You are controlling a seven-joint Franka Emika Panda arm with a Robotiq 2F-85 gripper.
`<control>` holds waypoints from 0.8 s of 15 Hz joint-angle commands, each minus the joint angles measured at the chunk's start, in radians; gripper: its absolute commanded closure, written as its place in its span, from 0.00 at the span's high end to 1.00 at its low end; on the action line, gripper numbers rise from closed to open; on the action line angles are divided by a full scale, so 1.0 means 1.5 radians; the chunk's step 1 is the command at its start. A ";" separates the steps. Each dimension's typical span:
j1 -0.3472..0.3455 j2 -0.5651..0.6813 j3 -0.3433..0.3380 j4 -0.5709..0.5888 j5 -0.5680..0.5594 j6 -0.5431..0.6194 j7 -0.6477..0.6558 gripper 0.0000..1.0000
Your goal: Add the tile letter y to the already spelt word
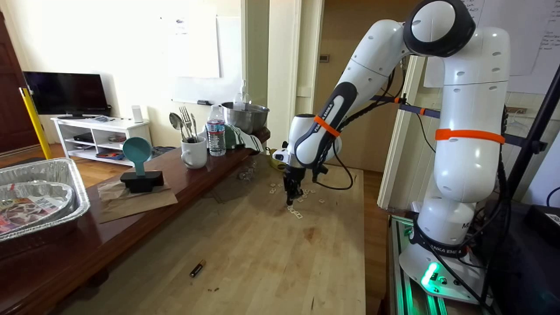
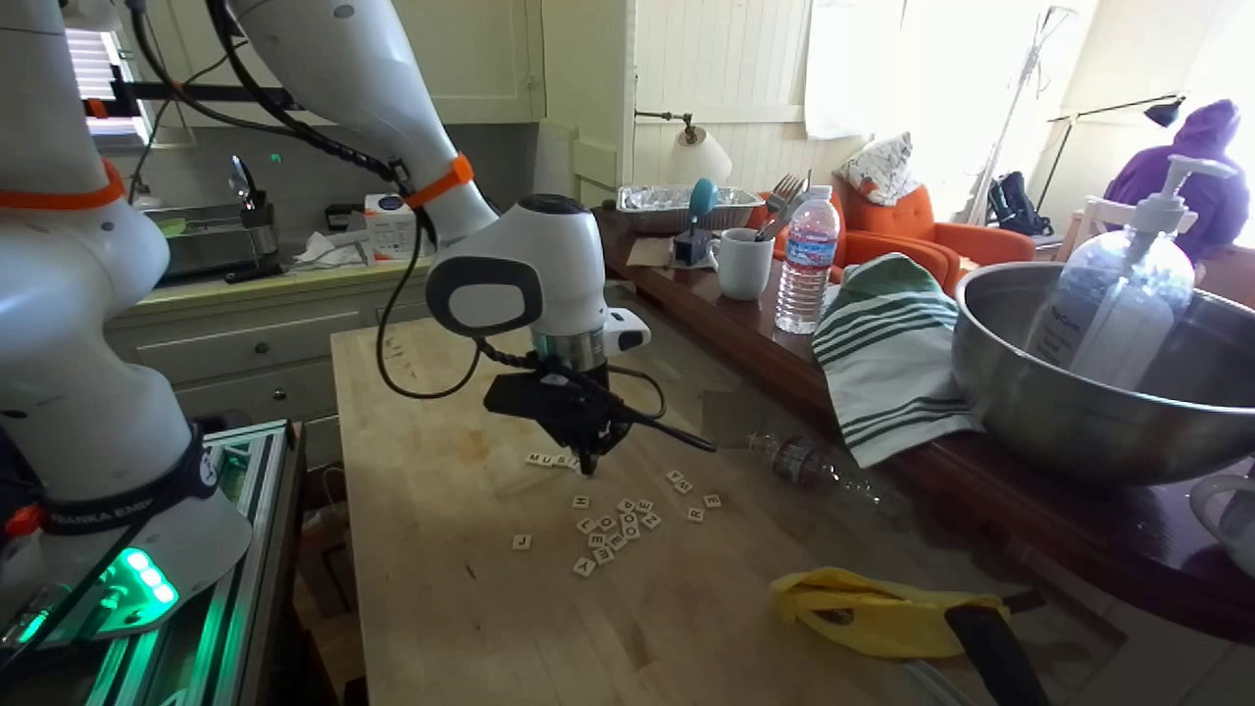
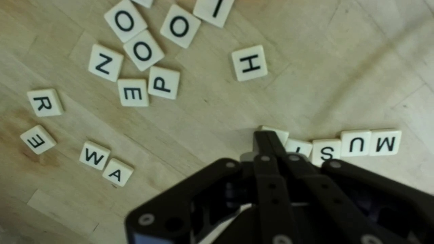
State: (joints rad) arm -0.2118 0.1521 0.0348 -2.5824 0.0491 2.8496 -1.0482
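Observation:
A row of white letter tiles lies on the wooden table. In the wrist view it reads M point(image 3: 385, 142), U point(image 3: 355, 143), S point(image 3: 326, 150), upside down. The fourth tile point(image 3: 300, 146) shows only part of a stroke there; in an exterior view it looks like a T point(image 2: 573, 463). A further tile point(image 3: 279, 133) sits slightly turned at the row's end, its letter hidden by my fingers. My gripper point(image 3: 265, 133) is shut, fingertips together, over or against that end tile; I cannot tell if they touch. The gripper is low over the table in both exterior views point(image 1: 290, 201) point(image 2: 588, 469).
Loose tiles lie around, including H point(image 3: 250, 63), P point(image 3: 164, 82), W point(image 3: 95, 155) and J point(image 2: 522, 541). One loose tile point(image 2: 584, 567) looks like Y or A. A plastic bottle point(image 2: 799, 461) and a yellow object point(image 2: 863, 613) lie on the table. A battery point(image 1: 197, 268) lies farther along.

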 commanded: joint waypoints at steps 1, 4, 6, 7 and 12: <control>0.009 -0.024 0.004 -0.032 0.020 0.018 -0.004 0.00; 0.014 -0.041 0.002 -0.044 0.023 0.023 -0.005 0.00; 0.019 -0.052 -0.001 -0.051 0.022 0.028 -0.004 0.00; 0.021 -0.057 -0.002 -0.053 0.022 0.029 -0.004 0.00; 0.037 -0.088 -0.014 -0.074 0.012 0.012 0.028 0.26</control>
State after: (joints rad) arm -0.1873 0.0670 0.0360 -2.6465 0.0634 2.8665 -1.0411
